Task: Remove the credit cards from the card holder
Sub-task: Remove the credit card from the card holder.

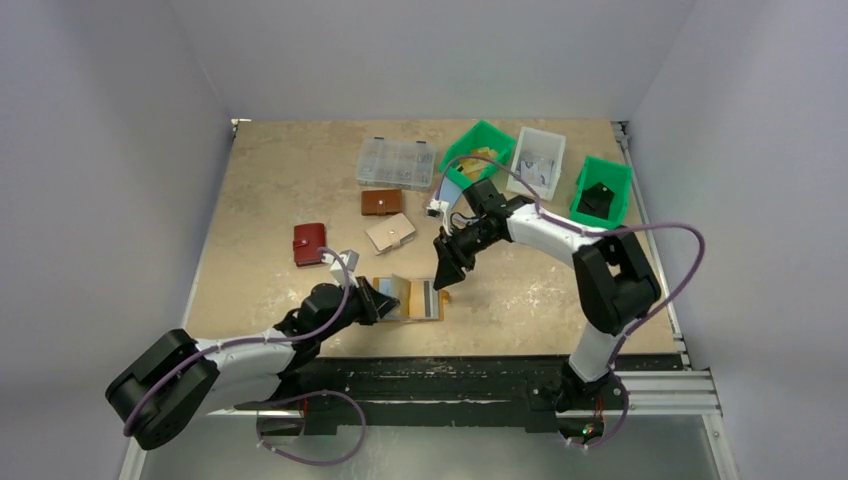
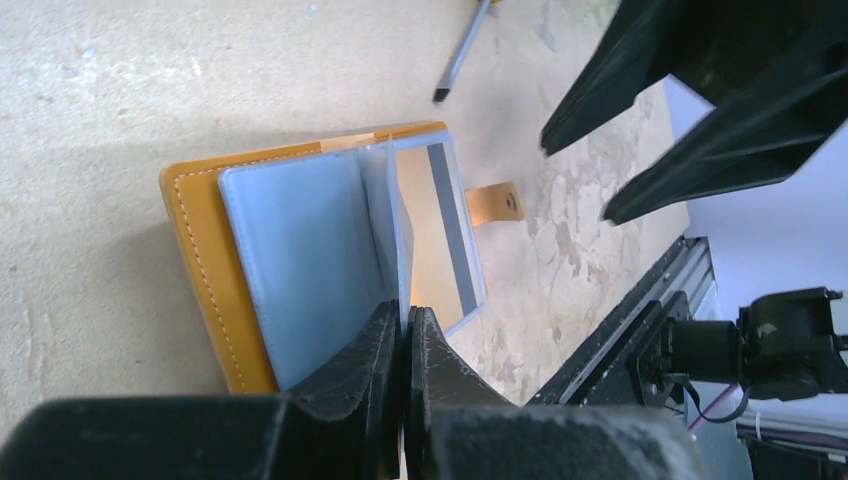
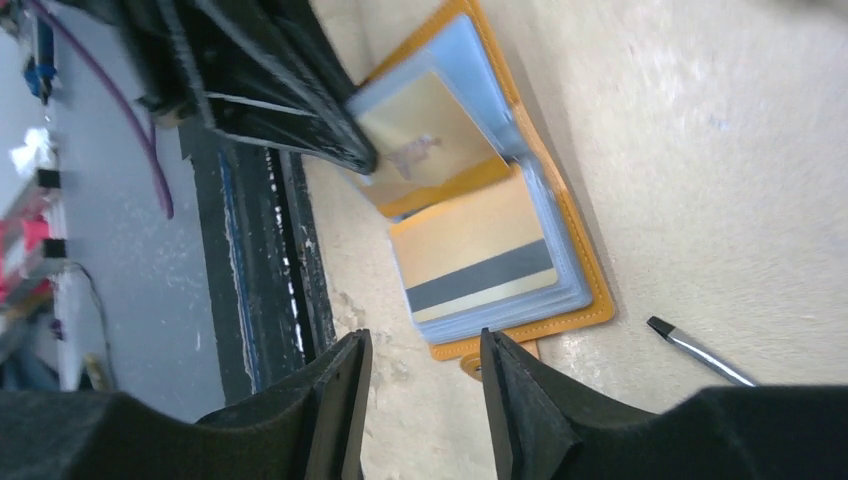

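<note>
Left hand (image 2: 405, 320), reaching low from lower left, is pinched shut on a raised sleeve (image 3: 458, 62) of the one card holder (image 1: 418, 299), open at lower centre near the front edge of the worktop (image 1: 280, 180). Right hand (image 1: 443, 277) hangs just above, fingers parted, empty. Two credit cards (image 3: 478, 272) show in sleeves; bare worktop lies rightward.

The card holder (image 2: 200, 260) is mustard yellow with pale stitching, and its inner sleeves are pale blue. The credit card (image 2: 425, 230) is golden tan with a dark grey stripe. The tabletop (image 1: 280, 190) is mottled beige. One wallet (image 1: 309, 243) is red.
</note>
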{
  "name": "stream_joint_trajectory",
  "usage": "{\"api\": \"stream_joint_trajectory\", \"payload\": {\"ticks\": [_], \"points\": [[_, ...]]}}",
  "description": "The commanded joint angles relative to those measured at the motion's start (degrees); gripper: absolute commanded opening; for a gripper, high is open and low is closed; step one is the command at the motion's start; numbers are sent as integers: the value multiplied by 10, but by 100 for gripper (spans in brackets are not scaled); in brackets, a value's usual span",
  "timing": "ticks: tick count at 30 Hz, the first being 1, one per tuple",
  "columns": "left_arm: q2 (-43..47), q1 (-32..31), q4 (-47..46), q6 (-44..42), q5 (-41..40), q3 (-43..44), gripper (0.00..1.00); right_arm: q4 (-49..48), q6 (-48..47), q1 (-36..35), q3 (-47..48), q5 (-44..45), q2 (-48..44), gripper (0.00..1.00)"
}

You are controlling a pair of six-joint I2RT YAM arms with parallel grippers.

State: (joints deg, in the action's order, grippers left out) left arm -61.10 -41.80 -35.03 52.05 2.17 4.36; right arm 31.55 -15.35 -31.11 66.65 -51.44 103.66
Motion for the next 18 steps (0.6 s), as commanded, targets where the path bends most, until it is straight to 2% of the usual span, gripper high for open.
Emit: {"api": "stream_joint_trajectory", "payload": {"ticks": [1, 5, 8, 14, 18], "points": [[-2, 3, -143, -40, 52, -11, 0, 38, -109, -2, 16, -17, -78, 54], [-40, 3, -214, -31, 79, -13, 0, 94, -159, -3, 28, -113, -57, 56], [-62, 3, -268, -13, 86, -21, 0, 106, -163, -6, 33, -149, -32, 56], [-69, 3, -329, 9, 83, -35, 0, 35, -73, -7, 14, -107, -2, 55], [-64, 3, -338, 5, 85, -34, 0, 20, -54, -7, 10, -125, 8, 55]]}}
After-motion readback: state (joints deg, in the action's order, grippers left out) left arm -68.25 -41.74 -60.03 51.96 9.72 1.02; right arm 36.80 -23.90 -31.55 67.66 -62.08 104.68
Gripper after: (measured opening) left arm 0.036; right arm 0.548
